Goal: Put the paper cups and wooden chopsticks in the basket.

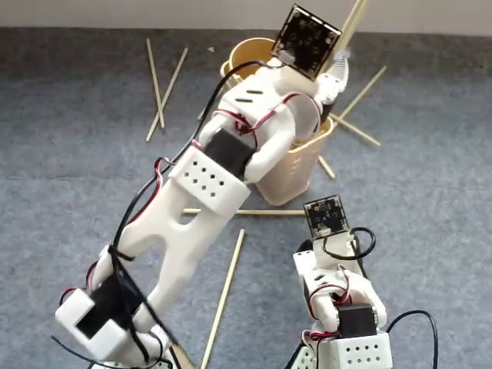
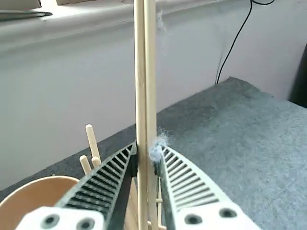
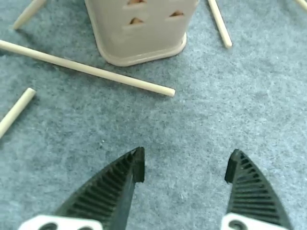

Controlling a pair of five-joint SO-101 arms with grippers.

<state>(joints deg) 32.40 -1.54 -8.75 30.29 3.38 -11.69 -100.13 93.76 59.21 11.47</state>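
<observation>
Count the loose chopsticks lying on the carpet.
7 chopsticks: two left of the basket, three right of it, one along its near side, one slanting nearer still. More may be hidden.

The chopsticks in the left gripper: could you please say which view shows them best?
The left wrist view: the chopsticks stand upright, clamped in the left gripper. The high view shows their upper end above the basket; the right wrist view faces loose sticks.

Left arm [image 1: 192,200] stretched far forward, left fingers [image 2: 112,170] pinched together; right arm [image 1: 338,307] folded low, right fingers [image 3: 120,184] spread
</observation>
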